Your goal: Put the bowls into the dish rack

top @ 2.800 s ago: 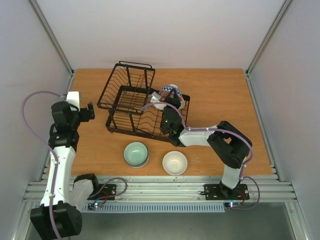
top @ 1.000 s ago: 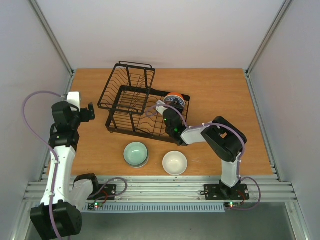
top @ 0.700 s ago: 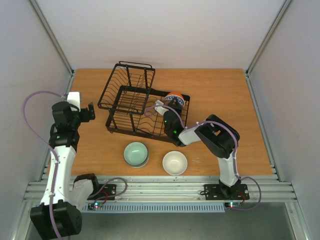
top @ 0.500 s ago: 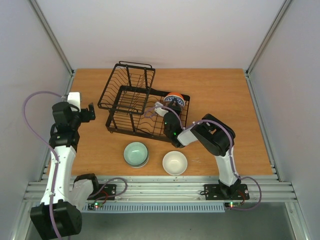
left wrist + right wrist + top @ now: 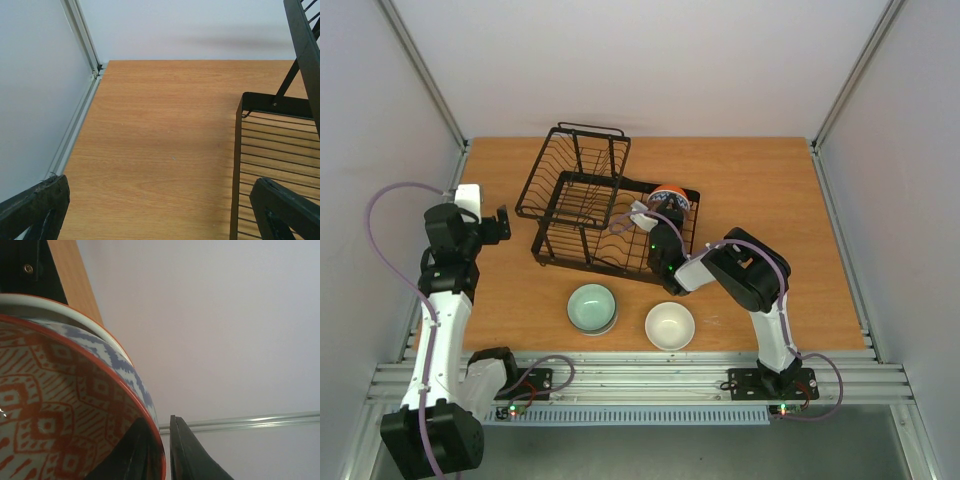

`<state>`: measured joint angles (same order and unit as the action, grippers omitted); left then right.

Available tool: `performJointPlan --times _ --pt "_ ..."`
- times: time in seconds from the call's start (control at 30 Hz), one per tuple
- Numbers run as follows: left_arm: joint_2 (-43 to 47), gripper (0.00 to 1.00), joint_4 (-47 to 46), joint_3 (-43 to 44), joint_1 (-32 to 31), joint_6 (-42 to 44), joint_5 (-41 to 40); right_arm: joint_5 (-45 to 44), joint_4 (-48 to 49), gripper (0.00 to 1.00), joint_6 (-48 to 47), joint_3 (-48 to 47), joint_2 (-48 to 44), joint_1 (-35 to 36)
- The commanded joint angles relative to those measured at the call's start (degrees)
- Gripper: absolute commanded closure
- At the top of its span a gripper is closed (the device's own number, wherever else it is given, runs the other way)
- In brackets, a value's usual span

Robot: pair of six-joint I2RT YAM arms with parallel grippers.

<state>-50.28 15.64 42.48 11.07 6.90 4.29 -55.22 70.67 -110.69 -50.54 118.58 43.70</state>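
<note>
The orange-rimmed patterned bowl stands on edge at the right end of the black wire dish rack. My right gripper is shut on its rim. In the right wrist view the gripper has one finger inside the bowl and one outside. A celadon green bowl and a white bowl sit on the table in front of the rack. My left gripper is open and empty, left of the rack. Its wrist view shows the gripper over bare wood beside the rack's edge.
The rack's smaller basket section is at its far left side. The wooden table is bounded by white walls with metal rails on the left, right and back.
The right arm lowered the patterned bowl from above the rack onto the rack's right end, and its elbow then swung left. The left arm has not moved.
</note>
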Motion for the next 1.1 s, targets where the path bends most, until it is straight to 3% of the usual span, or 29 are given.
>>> performJointPlan --times 0.0,0.37,0.57,0.77,1.07 --pt "0.34 0.01 -3.09 -0.61 0.36 0.14 0.14 -0.56 4.45 0.85 1.74 -0.26 -0.54 0.04" --pt "0.69 0.01 -3.17 -0.61 0.36 0.30 0.05 -0.32 1.30 0.72 4.39 0.39 -1.17 0.21" --pt "0.74 0.01 -3.31 -0.73 0.37 0.31 0.10 -0.88 2.27 0.47 4.40 0.69 -1.20 0.52" --pt "0.89 0.01 -3.44 -0.75 0.41 0.31 0.09 -1.62 1.05 0.34 6.19 1.77 -3.55 1.56" --pt "1.32 0.01 -3.16 -0.64 0.41 0.13 0.17 -1.32 -26.97 0.27 24.68 2.11 -14.36 2.50"
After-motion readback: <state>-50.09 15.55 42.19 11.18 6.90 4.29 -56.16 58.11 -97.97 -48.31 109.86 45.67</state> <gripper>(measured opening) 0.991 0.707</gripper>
